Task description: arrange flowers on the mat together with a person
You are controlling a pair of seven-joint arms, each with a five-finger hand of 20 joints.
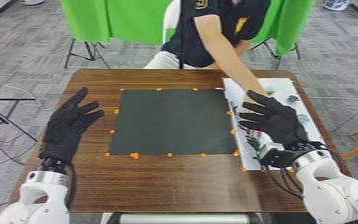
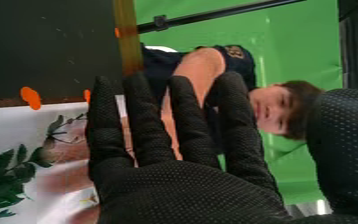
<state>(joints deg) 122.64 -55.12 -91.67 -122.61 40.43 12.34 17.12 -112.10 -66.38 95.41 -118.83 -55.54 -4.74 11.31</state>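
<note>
Fingers loose, my right hand (image 1: 282, 126) and a person's hand (image 2: 64, 178) are right of the mat (image 1: 171, 122); my left hand (image 1: 66, 127), relaxed, is left.

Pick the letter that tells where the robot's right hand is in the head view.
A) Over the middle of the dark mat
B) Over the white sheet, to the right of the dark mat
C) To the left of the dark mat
B: the right hand is above the white sheet, beyond the right edge of the dark mat.
</note>
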